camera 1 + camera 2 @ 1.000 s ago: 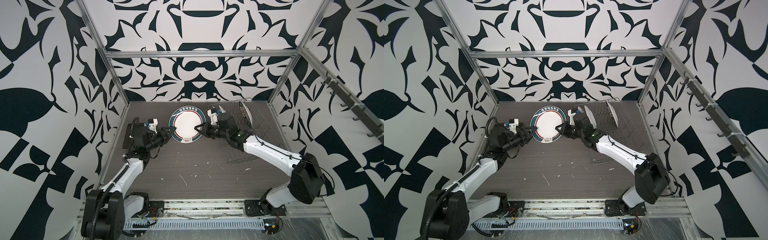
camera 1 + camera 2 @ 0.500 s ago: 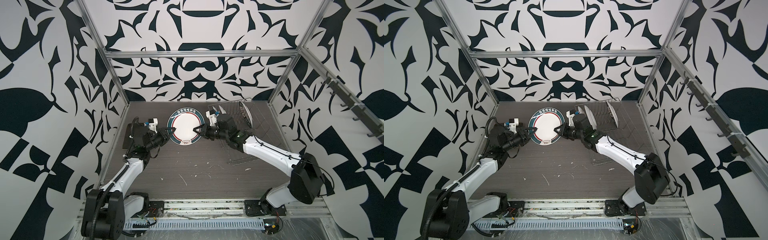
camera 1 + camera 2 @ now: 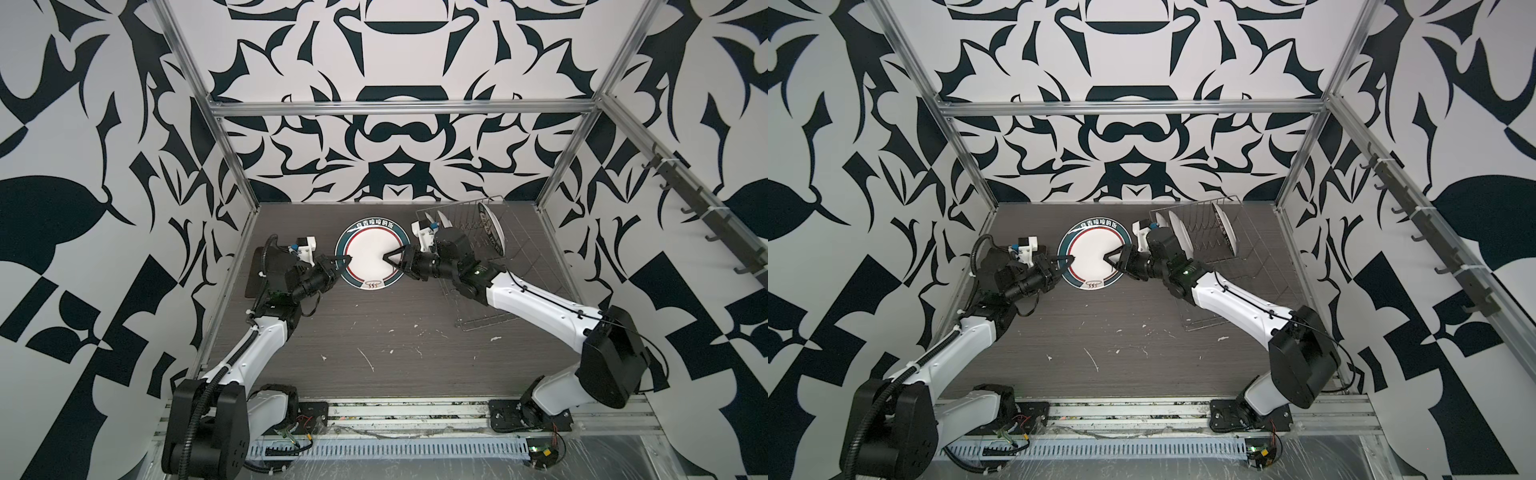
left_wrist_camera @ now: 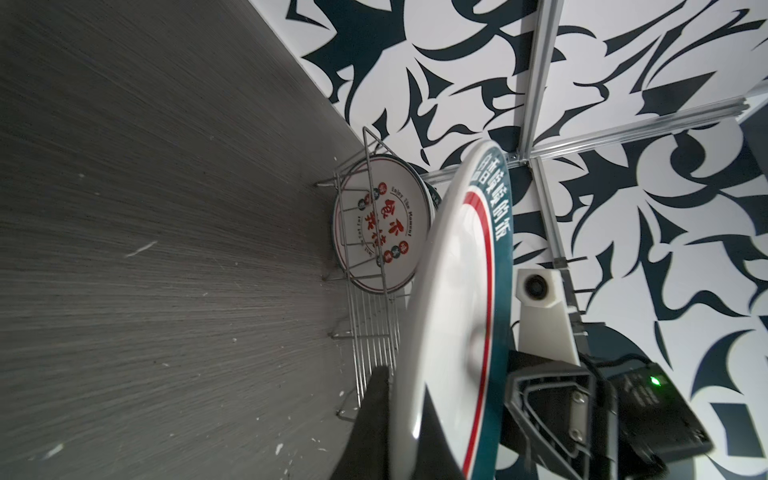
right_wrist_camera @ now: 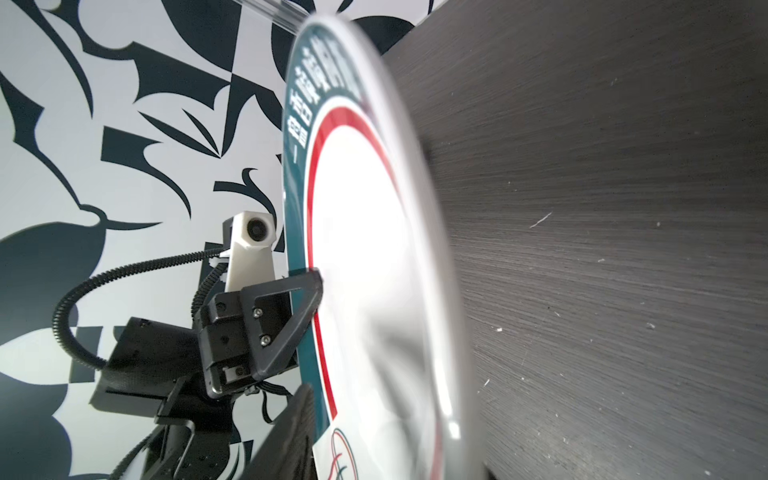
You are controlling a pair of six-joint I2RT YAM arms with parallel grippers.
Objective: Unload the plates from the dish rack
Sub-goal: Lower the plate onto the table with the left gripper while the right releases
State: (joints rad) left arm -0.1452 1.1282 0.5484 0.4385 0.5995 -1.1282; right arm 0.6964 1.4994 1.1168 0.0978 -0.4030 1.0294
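A round white plate [image 3: 371, 249] [image 3: 1090, 249] with a dark teal lettered rim and a red ring hangs tilted above the table's back middle. My left gripper [image 3: 347, 259] [image 3: 1069, 258] [image 4: 405, 395] is shut on its left rim. My right gripper [image 3: 390, 262] [image 3: 1106, 258] [image 5: 395, 436] is open, its fingers straddling the right rim. The silver wire dish rack [image 3: 519, 266] [image 3: 1246, 266] [image 4: 374, 328] stands at the back right. It holds upright white plates [image 3: 492, 226] [image 3: 1223, 226], and the left wrist view shows one with red characters [image 4: 380, 224].
A dark flat plate [image 3: 253, 274] lies on the table by the left wall, partly under my left arm. Patterned walls and aluminium frame posts [image 3: 232, 166] close in the table. White flecks [image 3: 365, 357] dot the wood surface in front.
My left gripper has closed on the plate's left rim. My right gripper's jaws have opened around the right rim. The plate has shifted slightly left.
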